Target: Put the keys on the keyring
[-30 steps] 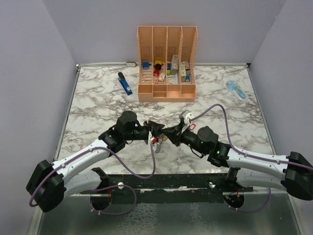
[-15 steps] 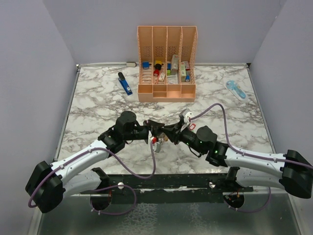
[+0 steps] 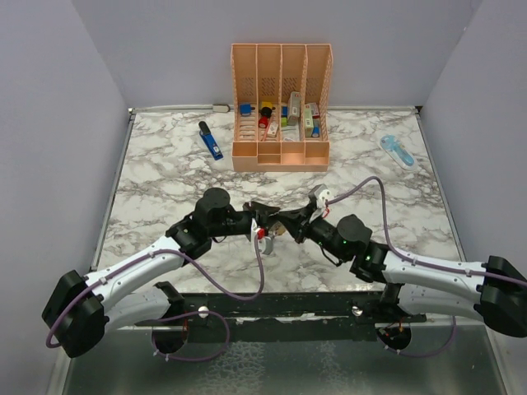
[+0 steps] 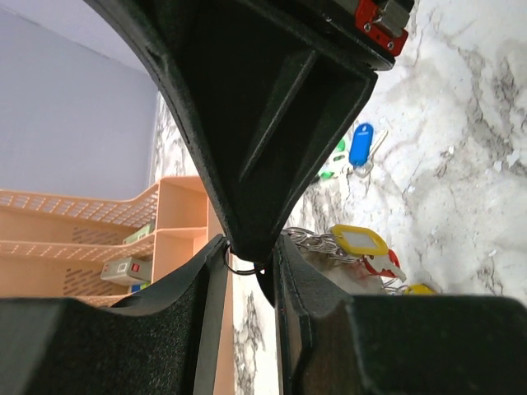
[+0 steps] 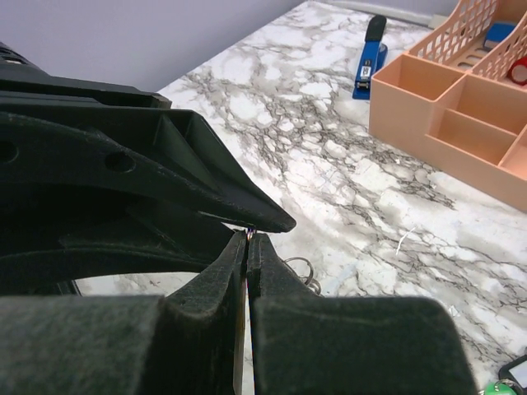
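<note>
Position: both arms meet over the marble table [image 3: 165, 181], just toward 6 o'clock from its centre. The peach organiser [image 3: 280, 156] stands at 12 o'clock.

Left gripper [image 4: 249, 284]: jaws narrowed, not fully together, with a thin wire ring [image 4: 244, 266] spanning the gap and touching both fingers. I read this as a pinch on that ring.

Right gripper [image 5: 248, 245]: jaws pressed together, its tip meeting the left gripper's tip at the wire ring. Whether the wire is caught between them cannot be told.

The keyring [image 3: 262, 240]: it sits directly under the two tips and appears to hang there. In the top view its long axis cannot be made out. It is small in that view.

Progress:
- Loose: a blue key [image 4: 361, 144] and a green key [image 4: 336, 152] lie on the marble, well apart from the keyring.
- Unclear: a yellow-tagged key [image 4: 359, 240] and a short chain [image 4: 311, 239] sit against the keyring. Whether either is threaded on cannot be told.

Judgement: early to middle stage. At least two keys are yet to be threaded, and the present step looks like working the wire ring at the tips.
</note>
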Controlling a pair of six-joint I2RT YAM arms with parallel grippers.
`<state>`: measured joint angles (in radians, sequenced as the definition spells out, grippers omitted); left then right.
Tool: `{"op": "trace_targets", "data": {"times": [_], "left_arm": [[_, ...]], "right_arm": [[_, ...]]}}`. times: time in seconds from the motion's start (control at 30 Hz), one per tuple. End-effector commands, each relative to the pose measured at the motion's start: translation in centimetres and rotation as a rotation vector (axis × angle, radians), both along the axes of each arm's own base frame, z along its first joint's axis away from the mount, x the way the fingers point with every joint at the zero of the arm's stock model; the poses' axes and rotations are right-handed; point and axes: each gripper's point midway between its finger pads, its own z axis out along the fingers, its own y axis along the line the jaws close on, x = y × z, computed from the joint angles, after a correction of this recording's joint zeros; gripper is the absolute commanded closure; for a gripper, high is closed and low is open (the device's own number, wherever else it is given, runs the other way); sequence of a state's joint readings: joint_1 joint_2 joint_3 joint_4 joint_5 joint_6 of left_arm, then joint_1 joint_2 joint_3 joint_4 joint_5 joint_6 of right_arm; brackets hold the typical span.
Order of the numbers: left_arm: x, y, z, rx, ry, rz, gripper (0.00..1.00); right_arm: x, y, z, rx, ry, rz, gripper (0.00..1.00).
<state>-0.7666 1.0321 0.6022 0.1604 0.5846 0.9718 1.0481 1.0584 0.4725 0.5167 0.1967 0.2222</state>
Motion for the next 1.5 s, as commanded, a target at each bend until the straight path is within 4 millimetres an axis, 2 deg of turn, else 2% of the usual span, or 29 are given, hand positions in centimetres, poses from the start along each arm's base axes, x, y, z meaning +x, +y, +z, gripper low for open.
{"op": "trace_targets", "data": {"times": [0.0,0.2,0.4,0.8,1.1,1.33,1.47], "left_arm": [[-1.1,-0.9,3.6,-0.122,0.004,-0.038,0.93],[-2.3,-1.0,2.9,-0.136,0.084,-0.076,0.88],[-1.4,-1.0,2.5,-0.131,0.088,-0.032,0.87],[-1.3,-0.9,1.3,-0.097,0.109,-0.034,0.89],[-0.4,-0.4,0.2,-0.069,0.132,-0.001,0.89],[0.2,-0.2,-0.2,-0.065,0.170,0.007,0.76],[0.2,-0.2,-0.2,-0.061,0.184,-0.006,0.75]], "right_arm": [[-0.7,-1.2,1.3,0.029,-0.082,0.014,0.99],[-1.9,-2.0,2.1,0.017,-0.129,0.058,0.99],[-2.7,-2.3,2.3,0.019,-0.137,0.090,0.99],[-4.3,-1.7,2.5,-0.006,-0.137,0.193,0.99],[-5.5,-1.7,3.1,-0.031,-0.147,0.256,0.99],[-6.1,-1.7,3.4,-0.036,-0.164,0.291,0.99],[-6.4,-1.4,3.5,-0.046,-0.170,0.315,0.99]]}}
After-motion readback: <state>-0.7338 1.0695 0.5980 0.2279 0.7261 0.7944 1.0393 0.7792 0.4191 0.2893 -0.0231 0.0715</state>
